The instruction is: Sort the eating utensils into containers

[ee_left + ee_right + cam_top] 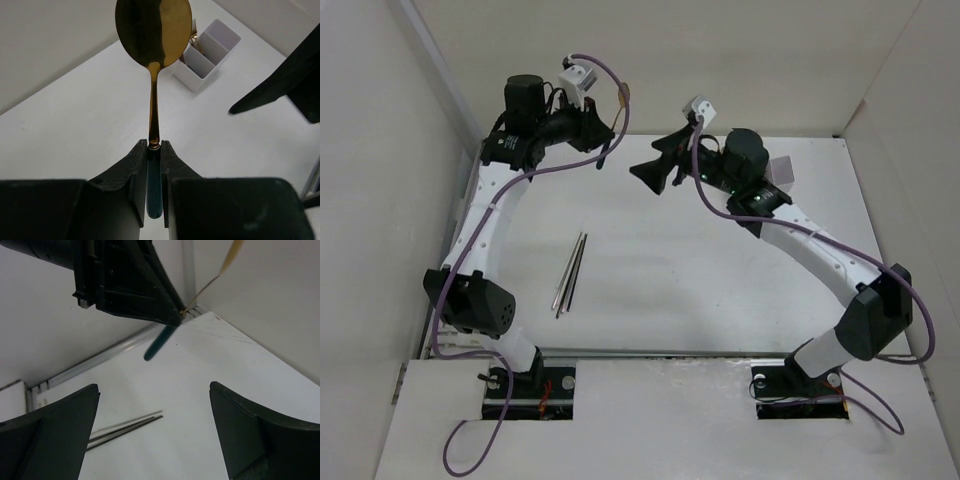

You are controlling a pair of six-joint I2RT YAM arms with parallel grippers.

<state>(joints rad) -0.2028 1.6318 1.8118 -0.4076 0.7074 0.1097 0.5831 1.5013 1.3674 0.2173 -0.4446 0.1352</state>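
Observation:
My left gripper [154, 144] is shut on the dark green handle of a spoon [153, 30], held in the air at the back of the table with its gold bowl pointing away from the wrist. The white divided container [207, 47] stands beyond the bowl, with gold utensil heads in one compartment. My right gripper [154, 387] is open and empty, facing the left gripper [607, 140] from a short distance. The spoon's handle end [159, 342] sticks out below the left fingers. A few light and dark chopsticks [570, 272] lie on the table, left of centre.
White walls enclose the table on the left, back and right. The right arm [800, 240] partly hides the container [783, 170] from above. Purple cables [470, 420] run along both arms. The right gripper's fingers [280, 85] reach into the left wrist view.

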